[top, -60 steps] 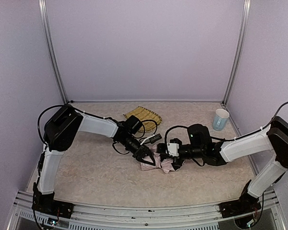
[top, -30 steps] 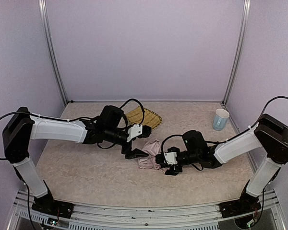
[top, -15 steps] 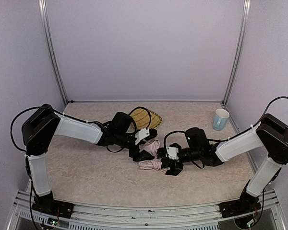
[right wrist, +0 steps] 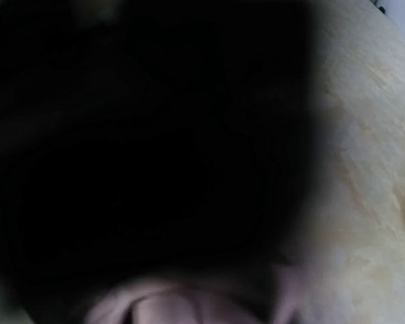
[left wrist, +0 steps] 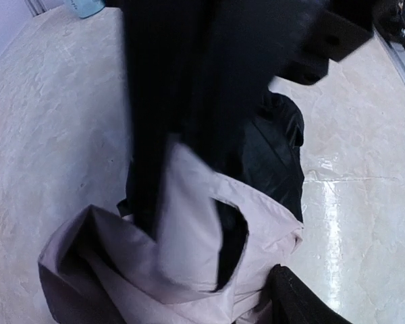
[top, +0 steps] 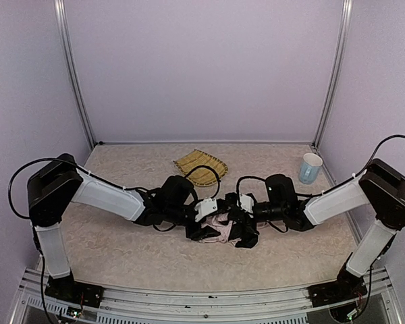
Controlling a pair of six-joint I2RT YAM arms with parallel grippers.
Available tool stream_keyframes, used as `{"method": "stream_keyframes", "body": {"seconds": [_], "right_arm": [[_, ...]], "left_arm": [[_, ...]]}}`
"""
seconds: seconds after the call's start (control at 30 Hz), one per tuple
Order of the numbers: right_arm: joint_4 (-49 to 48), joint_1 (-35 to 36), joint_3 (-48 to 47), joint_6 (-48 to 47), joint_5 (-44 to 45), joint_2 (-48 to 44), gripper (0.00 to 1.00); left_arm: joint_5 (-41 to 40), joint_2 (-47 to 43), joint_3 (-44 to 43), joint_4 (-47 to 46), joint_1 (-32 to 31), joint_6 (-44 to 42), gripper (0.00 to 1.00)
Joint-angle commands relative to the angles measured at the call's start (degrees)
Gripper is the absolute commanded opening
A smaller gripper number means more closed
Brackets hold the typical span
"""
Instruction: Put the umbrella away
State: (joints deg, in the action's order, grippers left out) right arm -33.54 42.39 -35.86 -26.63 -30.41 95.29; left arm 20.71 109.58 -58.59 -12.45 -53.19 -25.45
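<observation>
From above, the umbrella (top: 223, 229) lies crumpled on the table (top: 121, 256), just off the tray's (top: 200, 167) 6 o'clock, with the cup (top: 310, 167) well away at 2 o'clock. Your left gripper (top: 198, 231) is at the umbrella's 9 o'clock and your right gripper (top: 240, 221) at its 3 o'clock, both buried in the folds. They work so close together that a small drift inward could knock them against each other. If they pull apart, the canopy could spring open instead of gathering. In the left wrist view, pink cloth fills the space in front of the lower finger (left wrist: 293, 304), and a dark blur hides the upper side. You can see that the fingers stand apart, but you cannot tell whether they pinch anything. Closing here may catch only one loose layer, which would slide out once you lift. The right wrist view is almost wholly blacked out, with a strip of pink at 6 o'clock. Those fingers are together, and what they hold, if anything, is hidden. You are working blind on that side, so a snagged strap or bent shaft would go unnoticed.
</observation>
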Motion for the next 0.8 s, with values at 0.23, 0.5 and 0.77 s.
{"method": "stream_keyframes", "body": {"seconds": [0.23,0.5,0.77], "right_arm": [[-8.15,-6.24,-2.83,16.59,-4.07,2.72,0.00],[-1.79,-6.27,-16.24,17.25,0.63,7.87,0.00],[-6.96,-3.54,-12.28,21.69,-5.63,0.04,0.00]], "left_arm": [[-7.01,3.04,4.85,-2.01,-3.49,-3.25,0.43],[-6.91,6.63,2.07,3.18,-5.43,-6.27,0.26],[-0.31,11.97,-2.78,7.54,-1.58,0.93,0.22]]}}
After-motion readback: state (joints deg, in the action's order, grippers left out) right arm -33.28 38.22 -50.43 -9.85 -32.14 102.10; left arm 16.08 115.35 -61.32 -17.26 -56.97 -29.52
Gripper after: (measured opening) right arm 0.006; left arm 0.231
